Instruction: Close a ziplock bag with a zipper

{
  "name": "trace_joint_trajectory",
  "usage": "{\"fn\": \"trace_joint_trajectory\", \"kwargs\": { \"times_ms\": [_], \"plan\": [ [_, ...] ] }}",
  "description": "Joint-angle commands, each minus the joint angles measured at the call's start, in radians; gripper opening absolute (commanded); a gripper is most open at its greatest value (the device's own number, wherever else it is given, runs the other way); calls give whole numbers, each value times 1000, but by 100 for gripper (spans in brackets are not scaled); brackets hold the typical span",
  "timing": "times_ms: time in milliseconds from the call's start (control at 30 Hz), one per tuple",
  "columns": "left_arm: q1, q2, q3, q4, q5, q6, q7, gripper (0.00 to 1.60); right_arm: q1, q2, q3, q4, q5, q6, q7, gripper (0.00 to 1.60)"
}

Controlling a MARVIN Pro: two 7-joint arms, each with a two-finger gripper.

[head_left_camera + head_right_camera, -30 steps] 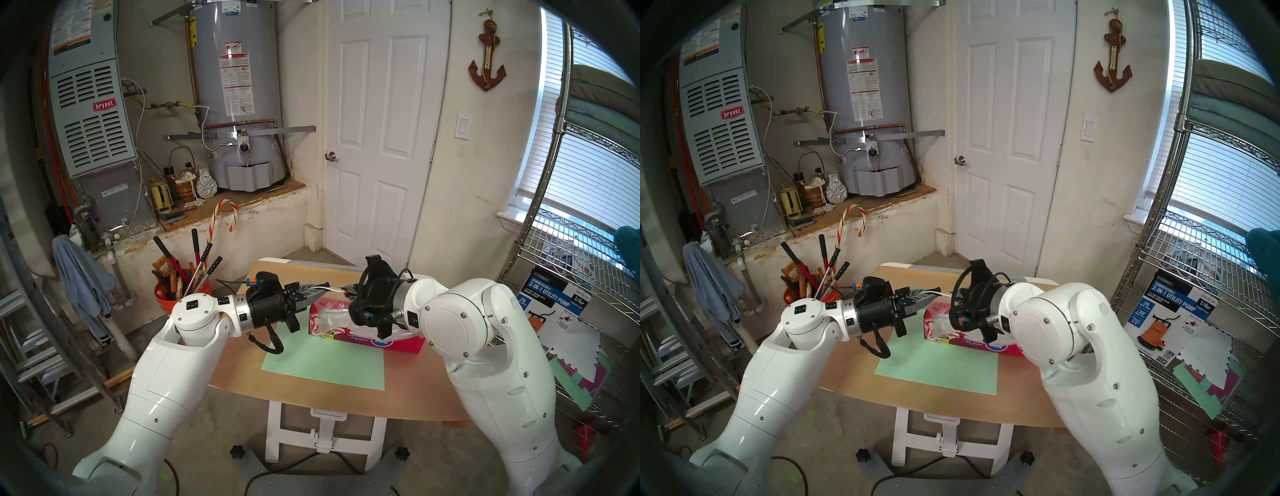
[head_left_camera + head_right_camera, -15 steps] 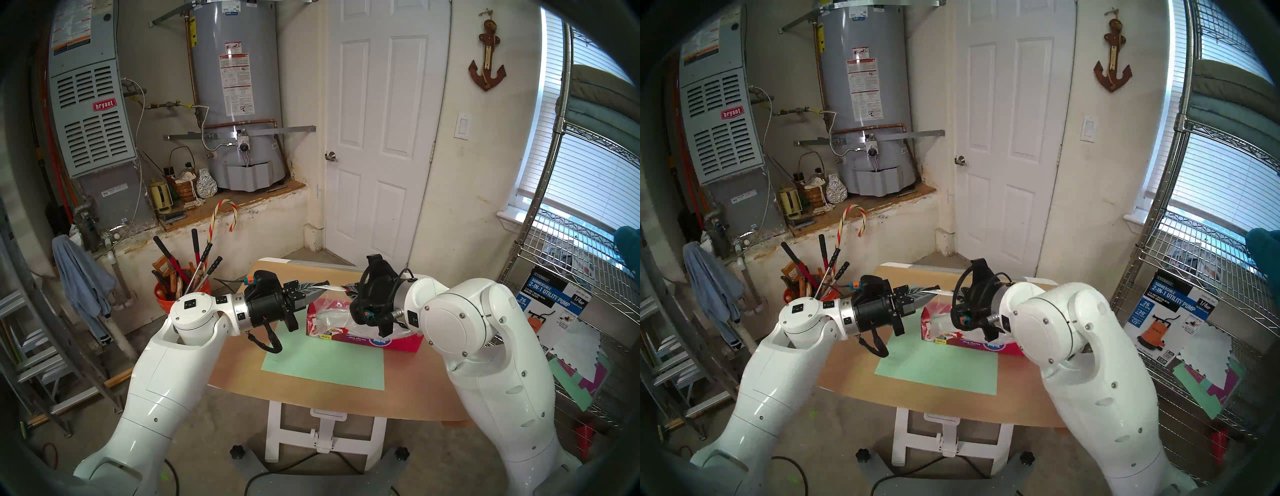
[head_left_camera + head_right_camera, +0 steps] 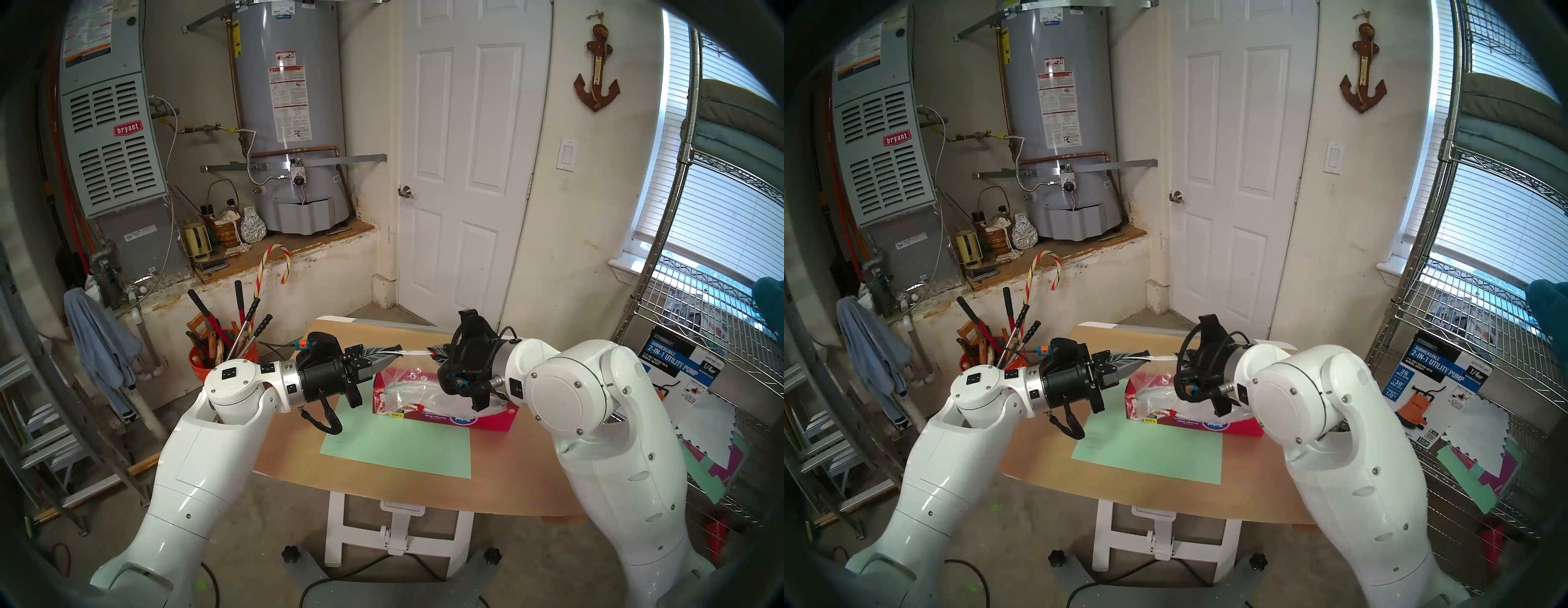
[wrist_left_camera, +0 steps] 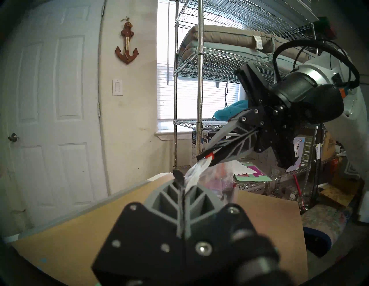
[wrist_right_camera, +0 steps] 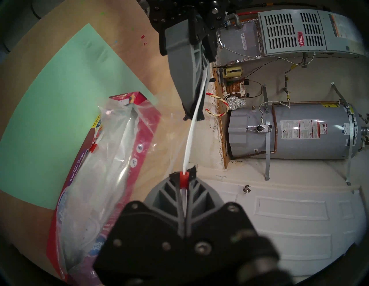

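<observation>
White zipper [image 3: 413, 352] spans centre frame in the head view between the left gripper [image 3: 392, 350], clenched on its end, and the right gripper [image 3: 433, 351]; the right wrist view shows that gripper pinching the red slider [image 5: 183, 177] at lower centre, the ziplock bag [image 5: 111, 159] drooping lower left.

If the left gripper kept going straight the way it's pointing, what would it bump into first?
Probably the right gripper. The left gripper, shut on the zipper, points along that strip toward it. Depth is hard to judge.
</observation>
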Motion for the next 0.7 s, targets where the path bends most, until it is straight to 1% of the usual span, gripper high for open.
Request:
{"fn": "trace_joint_trajectory", "kwargs": {
  "times_ms": [0, 100, 200, 233, 467, 500, 533, 667],
  "plan": [
    [-4, 3, -30, -14, -14, 3, 10, 0, -21, 26, 48, -25, 11, 0, 2, 0],
    [-1, 5, -33, -12, -14, 3, 12, 0, -28, 33, 59, -29, 16, -1, 1, 0],
    [3, 7, -37, -12, -16, 2, 13, 0, -45, 50, 89, -35, 27, -5, -2, 0],
    [3, 7, -37, -12, -16, 2, 13, 0, -45, 50, 89, -35, 27, -5, -2, 0],
    [9, 6, -40, -14, -17, -5, 16, 0, -80, 80, 164, -34, 51, -17, -18, 0],
    [11, 1, -43, -12, -14, -16, 24, 0, -85, 83, 173, -36, 52, -18, -19, 0],
    [11, 1, -43, -12, -14, -16, 24, 0, -85, 83, 173, -36, 52, -18, -19, 0],
    [6, 1, -43, -2, -16, -23, 22, 0, -108, 94, 212, -38, 66, -27, -27, 0]
  ]
}}
